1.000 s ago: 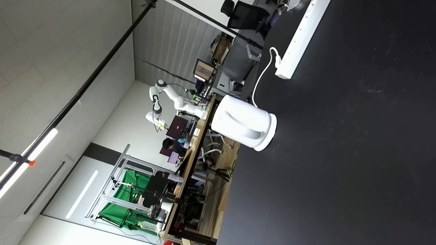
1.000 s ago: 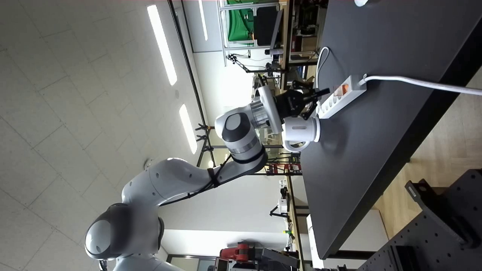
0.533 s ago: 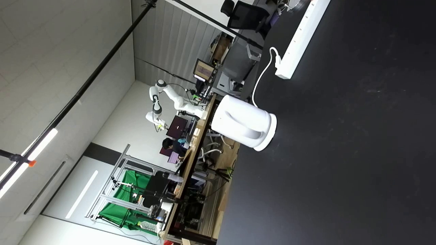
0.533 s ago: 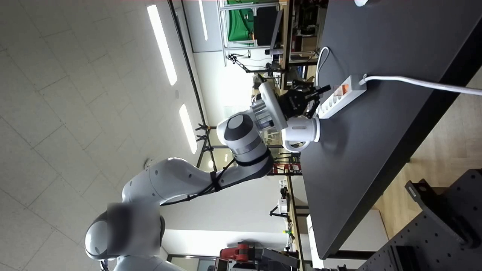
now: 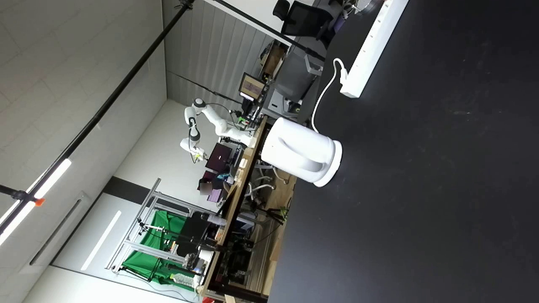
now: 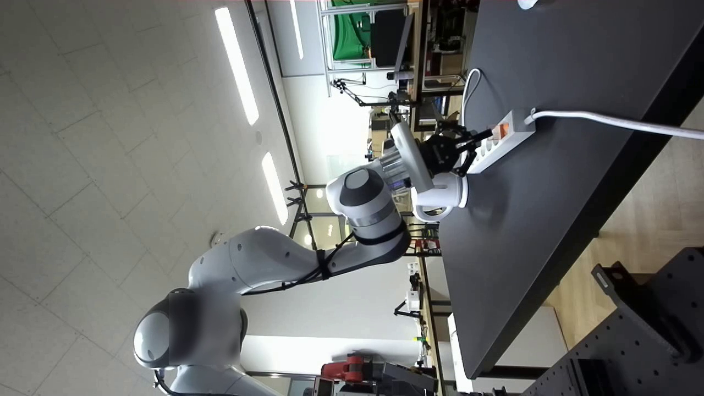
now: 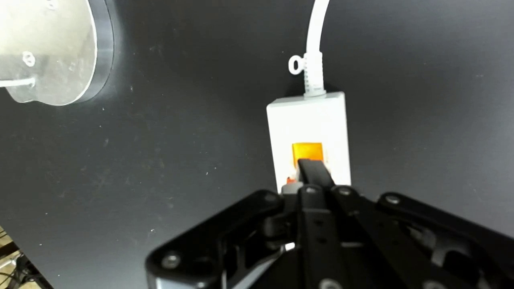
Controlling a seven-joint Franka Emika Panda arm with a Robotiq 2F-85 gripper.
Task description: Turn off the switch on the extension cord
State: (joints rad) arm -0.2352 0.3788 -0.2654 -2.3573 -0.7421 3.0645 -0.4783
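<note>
Pretty clean-looking machine tbh: a glossy white, tube-shaped robot arm [image 6: 258, 258], all curves, with a pale round disc [image 6: 358, 178] set in a dark grey joint cap [image 6: 361, 195]. A thin black cable [image 6: 283, 285] ran along it, cinched by a wide black strap [image 6: 323, 265]. Near the end sat a shiny silver metal cylinder [image 6: 394, 168], then a flat white plate [image 6: 412, 158]. The matte black, many-linked tool [image 7: 312, 168] had round silver screws [image 7: 171, 261]. One patch of the arm was too blurred to tell.

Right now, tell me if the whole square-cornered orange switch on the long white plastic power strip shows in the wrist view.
No, there the black gripper hides part of the switch.
</note>
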